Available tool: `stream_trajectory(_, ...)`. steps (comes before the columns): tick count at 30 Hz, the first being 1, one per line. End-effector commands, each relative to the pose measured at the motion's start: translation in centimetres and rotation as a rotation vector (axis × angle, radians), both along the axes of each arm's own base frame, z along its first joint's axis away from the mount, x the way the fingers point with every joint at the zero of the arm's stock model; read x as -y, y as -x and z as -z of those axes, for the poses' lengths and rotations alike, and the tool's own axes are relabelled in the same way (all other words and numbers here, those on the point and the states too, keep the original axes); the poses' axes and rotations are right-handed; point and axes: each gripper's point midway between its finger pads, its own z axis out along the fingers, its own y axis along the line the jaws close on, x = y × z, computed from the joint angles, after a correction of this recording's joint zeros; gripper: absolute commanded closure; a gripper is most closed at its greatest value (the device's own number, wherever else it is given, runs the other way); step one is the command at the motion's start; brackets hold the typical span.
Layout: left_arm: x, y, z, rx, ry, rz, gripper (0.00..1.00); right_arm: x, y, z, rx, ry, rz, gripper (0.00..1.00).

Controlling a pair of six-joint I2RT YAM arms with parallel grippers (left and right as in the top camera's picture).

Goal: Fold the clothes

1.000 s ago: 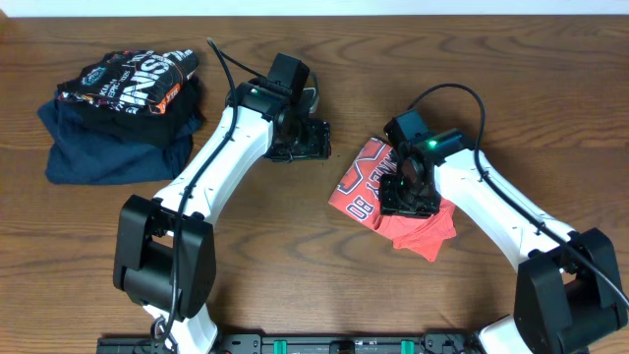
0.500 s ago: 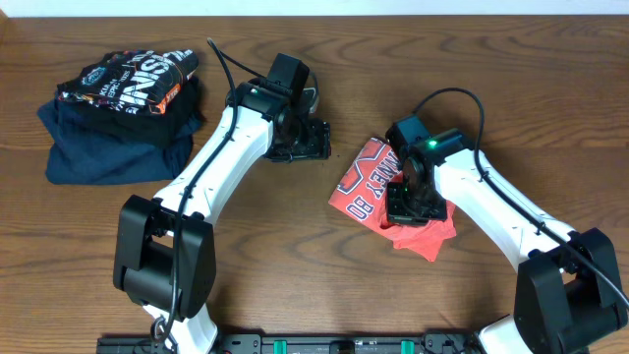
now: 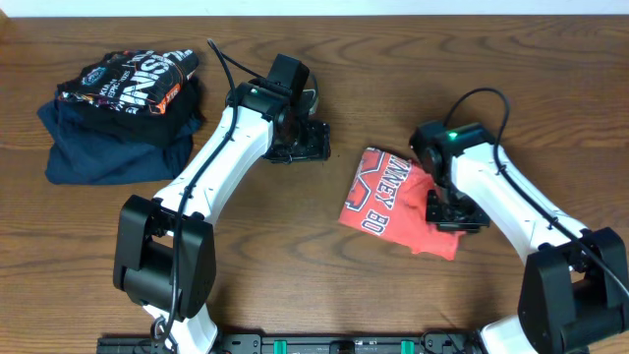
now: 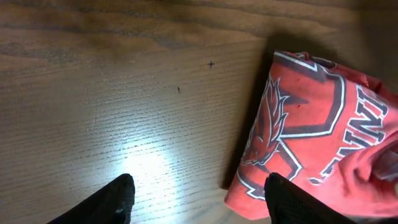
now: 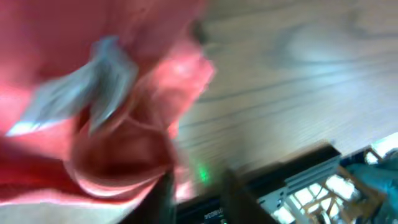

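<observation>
- Roughly folded, the coral-red T-shirt point(image 3: 388, 192) lies on the worktop point(image 3: 295, 265) right of centre, lettering up, its right edge bunched.
- The right claw point(image 3: 454, 209) sits at that bunched edge, probably to tidy it; blur hides whether it pinches cloth.
- The left claw point(image 3: 300, 143) hovers spread and empty just left of the shirt, seemingly keeping clear.
- The black shirt point(image 3: 128, 84) lies on the navy garment point(image 3: 98, 157) far left, likely a finished pile.

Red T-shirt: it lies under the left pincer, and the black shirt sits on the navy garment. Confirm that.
Not quite. The overhead view shows the red T-shirt under the right pincer, not the left pincer, which hangs over the table beside it. The black shirt does sit on the navy garment.
</observation>
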Motion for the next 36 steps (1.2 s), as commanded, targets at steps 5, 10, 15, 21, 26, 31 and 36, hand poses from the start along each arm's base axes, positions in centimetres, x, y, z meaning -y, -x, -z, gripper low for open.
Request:
stream_trajectory(5, -0.2, 0.3, 0.4, -0.009, -0.006, 0.015, 0.31, 1.3, -0.2, -0.1, 0.025, 0.058, 0.051, 0.63)
stream_trajectory(10, 0.0, -0.1, 0.3, 0.009, 0.003, 0.016, 0.31, -1.5, -1.9, -0.4, 0.113, -0.119, 0.037, 0.61)
stream_trajectory(15, 1.9, -1.2, -0.7, 0.059, 0.103, 0.041, 0.31, -3.6, -4.7, -3.1, 0.322, -0.258, 0.036, 0.58)
stream_trajectory(21, 5.0, -3.0, -2.3, 0.191, 0.179, 0.093, 0.31, -3.8, -5.0, -3.7, 0.354, -0.282, -0.001, 0.63)
stream_trajectory(26, 8.1, -3.3, -2.9, 0.28, 0.196, 0.151, 0.31, -3.6, -3.6, -1.3, 0.26, -0.263, 0.001, 0.64)
stream_trajectory(31, 10.5, -2.8, -0.9, 0.28, 0.185, 0.196, 0.31, -3.3, -2.5, 0.5, 0.201, -0.253, 0.01, 0.63)
stream_trajectory(36, 11.9, -1.9, 2.9, 0.218, 0.159, 0.228, 0.31, -2.1, -1.9, 2.3, 0.199, -0.228, 0.033, 0.63)
